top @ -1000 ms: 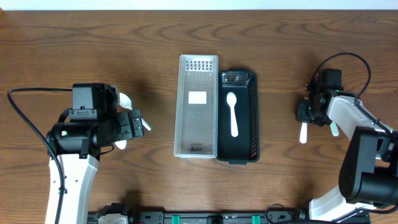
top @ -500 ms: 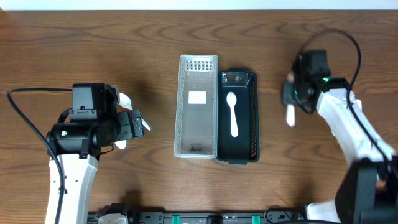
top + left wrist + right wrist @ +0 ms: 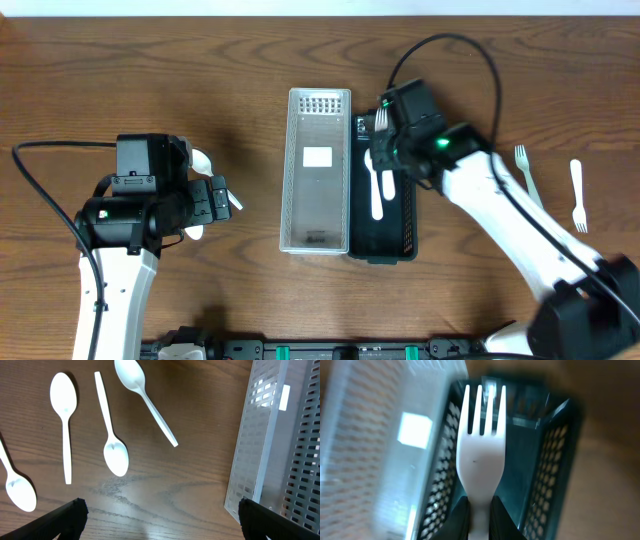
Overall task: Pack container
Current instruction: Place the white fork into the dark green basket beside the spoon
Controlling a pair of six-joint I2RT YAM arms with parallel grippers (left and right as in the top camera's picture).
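Observation:
My right gripper [image 3: 384,152] is shut on a white plastic fork [image 3: 381,122] and holds it above the black perforated basket [image 3: 408,200]. In the right wrist view the fork [image 3: 480,455] stands tines away from the gripper [image 3: 480,515], over the basket [image 3: 555,460]. A white spoon [image 3: 375,185] lies in the basket. The clear perforated container [image 3: 318,170] stands touching the basket's left side and looks empty. My left gripper [image 3: 215,195] is open and empty above the table, left of the clear container [image 3: 280,450], fingertips wide apart [image 3: 160,515].
Several white spoons lie on the wood under the left gripper, among them one on the left [image 3: 64,410], one in the middle [image 3: 112,445] and one nearer the container [image 3: 142,395]. Two white forks [image 3: 528,175] [image 3: 577,195] lie on the table at the right.
My right arm has swung left from the table's right side, carrying the fork over the black basket. Two forks on the right are now uncovered. The left arm has not moved.

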